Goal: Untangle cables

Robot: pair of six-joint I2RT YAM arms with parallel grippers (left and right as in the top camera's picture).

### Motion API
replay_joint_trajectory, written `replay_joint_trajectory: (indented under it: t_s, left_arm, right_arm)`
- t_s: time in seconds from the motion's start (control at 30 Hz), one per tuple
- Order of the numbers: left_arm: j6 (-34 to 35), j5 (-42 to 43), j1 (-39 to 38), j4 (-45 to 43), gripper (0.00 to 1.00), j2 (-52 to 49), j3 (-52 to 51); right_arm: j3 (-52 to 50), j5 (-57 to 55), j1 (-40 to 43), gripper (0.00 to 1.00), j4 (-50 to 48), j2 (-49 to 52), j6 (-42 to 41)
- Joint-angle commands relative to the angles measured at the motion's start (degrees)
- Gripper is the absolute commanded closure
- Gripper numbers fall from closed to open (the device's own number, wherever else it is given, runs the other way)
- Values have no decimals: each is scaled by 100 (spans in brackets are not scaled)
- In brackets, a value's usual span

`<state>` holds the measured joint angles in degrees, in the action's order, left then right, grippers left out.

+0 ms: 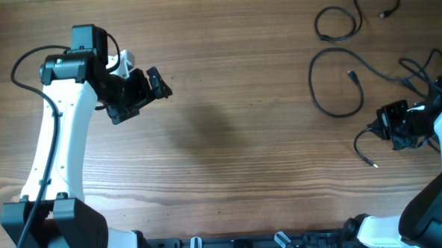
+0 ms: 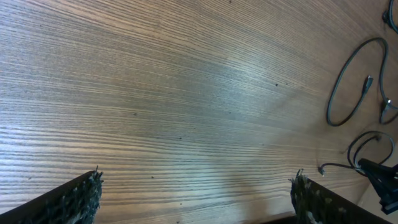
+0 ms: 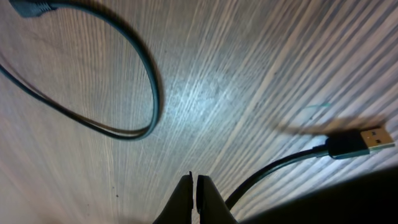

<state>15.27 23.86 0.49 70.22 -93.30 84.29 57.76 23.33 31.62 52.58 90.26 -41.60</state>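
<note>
Several thin black cables lie at the table's right end: one looped at the far right corner [image 1: 319, 24], and a wider loop [image 1: 312, 79] below it. A third cable [image 1: 357, 142] curls from my right gripper [image 1: 385, 124] to its plug [image 1: 372, 164]. In the right wrist view my right gripper [image 3: 194, 182] is shut. That cable [image 3: 273, 168] runs in under its right finger, and its USB plug [image 3: 364, 140] sticks out to the right. Another cable's loop [image 3: 152, 93] lies beyond. My left gripper [image 1: 141, 96] hangs open over bare wood at far left, nothing between its fingers [image 2: 93, 186].
More black cable strands [image 1: 420, 74] tangle behind the right arm at the right edge. The left wrist view shows the wide loop [image 2: 337, 78] and the right gripper [image 2: 380, 180] far off. The arm bases [image 1: 54, 228] stand along the front edge.
</note>
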Motion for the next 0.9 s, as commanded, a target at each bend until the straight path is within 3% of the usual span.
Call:
replay_joint_trajectory:
  t_s: [0.0,0.23,0.5,0.6,0.63,0.67,0.87]
  left_arm:
    - [-116,-35,35,-17,0,55,68]
    - [-114,-35,35,-17,0,50,68]
    - [-114,-33,35,-46,0,50,68]
    - [4,-35,35,-87,0,50,68]
    - [37,-33,35,-87,0,50,68]
    - [37,-35,35,-85,0,50,68]
    - [37,-35,35,-111,0,50,68]
  right_arm:
    - [116,-151,-26,96,-199,-116,-411]
    - [116,-144,-28,96,-911,-116,-1908]
    - [116,162,-37,94,-326,-284,-1397]
    - [118,157,-297,69,-341,-439,-1388]
    - [118,131,-518,47,-343,-439,-1394]
    - [116,79,-601,35,-343,-442,-1408]
    - [118,-26,-691,31,-142,-918,-1040]
